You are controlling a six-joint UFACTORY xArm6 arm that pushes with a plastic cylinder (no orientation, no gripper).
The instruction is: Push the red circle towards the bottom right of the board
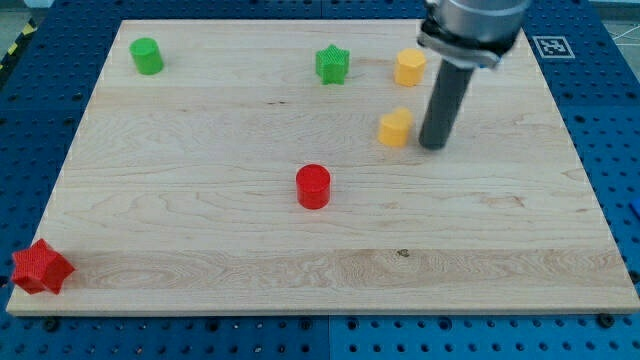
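Your tip (pixel 433 146) rests just right of the lower yellow block (pixel 396 129); no pincer here, only a rod; red circle (pixel 313 186) sits down-left of that block, untouched; you'd need its upper-left side.

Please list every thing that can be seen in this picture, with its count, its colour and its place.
red circle: 1, red, middle of the board
red star: 1, red, bottom left corner
green cylinder: 1, green, top left
green star: 1, green, top centre
yellow blocks: 2, yellow, upper right, one above the other
board: 1, light wood, on a blue table
my tip: 1, dark rod, just right of the lower yellow block
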